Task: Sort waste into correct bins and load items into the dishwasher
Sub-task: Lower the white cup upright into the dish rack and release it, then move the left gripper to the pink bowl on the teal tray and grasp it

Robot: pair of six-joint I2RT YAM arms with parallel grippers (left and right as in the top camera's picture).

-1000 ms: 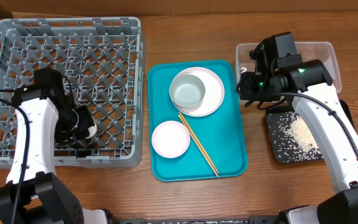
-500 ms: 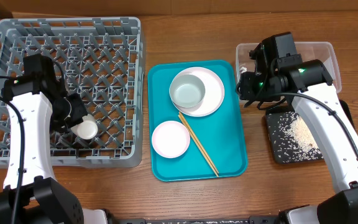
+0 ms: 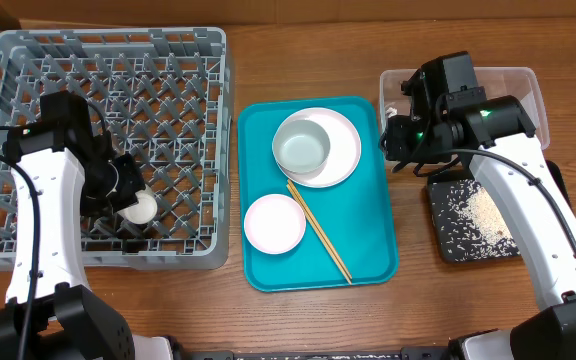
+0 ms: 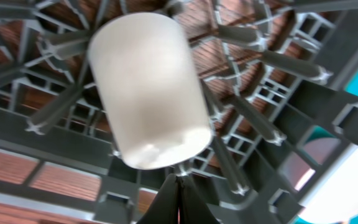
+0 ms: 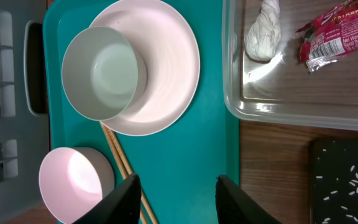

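A small white cup [image 4: 146, 93] lies on its side on the lattice floor of the grey dishwasher rack [image 3: 108, 90]. My left gripper [image 4: 179, 186] is shut and empty just behind the cup [image 3: 140, 208]. My right gripper [image 5: 176, 186] hangs open over the right side of the teal tray [image 5: 185, 143], holding nothing. On that tray are the white plate [image 3: 346, 140] with the grey-green bowl [image 3: 301, 146] in it, the pink bowl [image 3: 274, 223] and the chopsticks [image 3: 318, 230]. The clear tub [image 3: 528, 85] holds a tissue [image 5: 264, 31] and a red wrapper [image 5: 340, 34]. Rice lies in the black tray [image 3: 473, 220].
The rack fills the left of the wooden table, its upright prongs all around my left gripper [image 3: 118, 190]. The teal tray [image 3: 368, 260] sits in the middle. The two bins stand at the right under my right arm [image 3: 508, 190].
My left arm has pulled back toward the rack's middle, uncovering the cup, which lies free in the rack. The left jaws are fully closed. The right arm has not moved.
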